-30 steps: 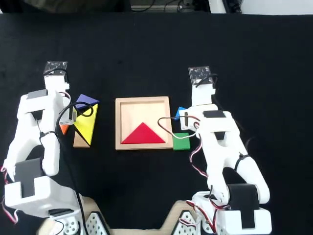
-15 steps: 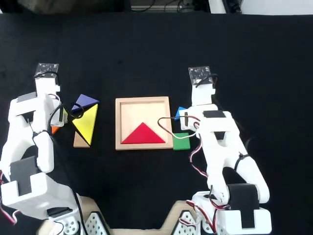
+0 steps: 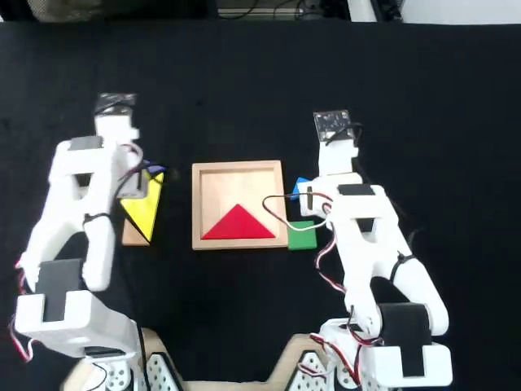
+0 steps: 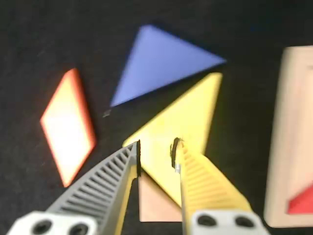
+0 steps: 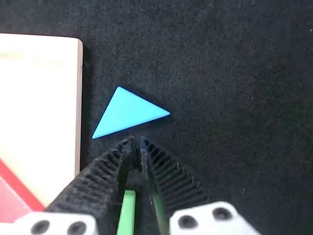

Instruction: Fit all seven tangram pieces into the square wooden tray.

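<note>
In the high view, the square wooden tray [image 3: 238, 166] sits mid-table with a red triangular piece [image 3: 238, 224] inside. A large yellow triangular piece [image 3: 144, 210] lies near one side of the tray, and a green square piece [image 3: 302, 235] lies just beside the other.

In the left wrist view, the left gripper [image 4: 155, 152] hangs over the yellow triangle's corner, jaws narrowly parted and holding nothing. A blue triangular piece [image 4: 156, 61] and an orange parallelogram piece [image 4: 67, 125] lie close by.

In the right wrist view, the right gripper [image 5: 136, 144] is all but closed, nothing plainly held, beside a light-blue triangular piece [image 5: 128, 115].

These pieces look thin, stiff, light and smooth-painted — likely to slip. A pinch across two opposite edges near a narrow corner seems best — the jaws would need to open wider.
</note>
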